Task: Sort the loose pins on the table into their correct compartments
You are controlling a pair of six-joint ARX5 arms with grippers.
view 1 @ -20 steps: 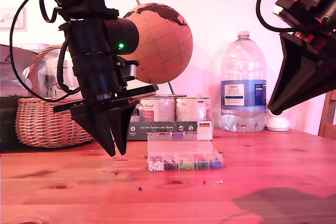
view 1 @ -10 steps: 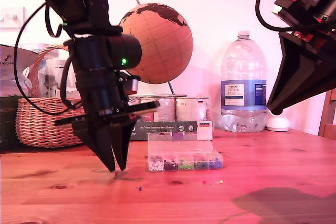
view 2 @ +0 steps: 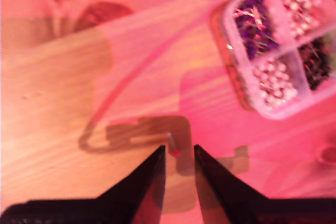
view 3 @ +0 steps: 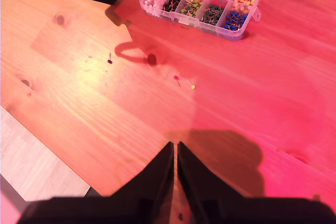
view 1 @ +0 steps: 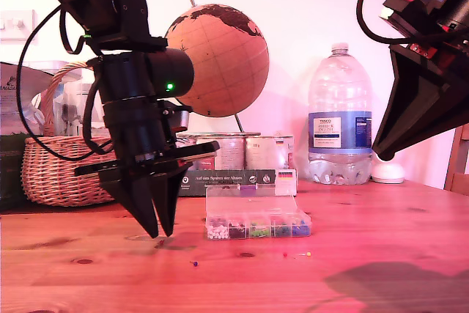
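Observation:
The clear box of compartments (view 1: 256, 221) (view 3: 202, 3) (view 2: 278, 51) sits mid-table with its lid open. In front of it on the table (view 1: 381, 218) lie loose pins: a blue one (view 1: 194, 262) (view 3: 109, 61), a red one (view 1: 284, 254) (view 3: 176, 77) and a yellow one (view 1: 308, 253) (view 3: 192, 86). My first gripper (view 1: 157, 234) (view 2: 178, 149) hovers just above the wood at the exterior view's left of the box, jaws narrowly open. Another red pin (view 2: 176, 152) shows in the gap; I cannot tell if it is touched. My second gripper (view 1: 383, 155) (view 3: 175, 145) hangs high at the exterior view's right, shut and empty.
Behind the box stand a dark tray of tins (view 1: 234, 155), a globe (view 1: 212, 60), a big water bottle (view 1: 339, 119) and a wicker basket (view 1: 66, 174). The table's near edge and the floor (view 3: 37, 166) show in the second wrist view.
My first gripper dropped to the table beside a red pin, then rose a little. The second arm has not moved.

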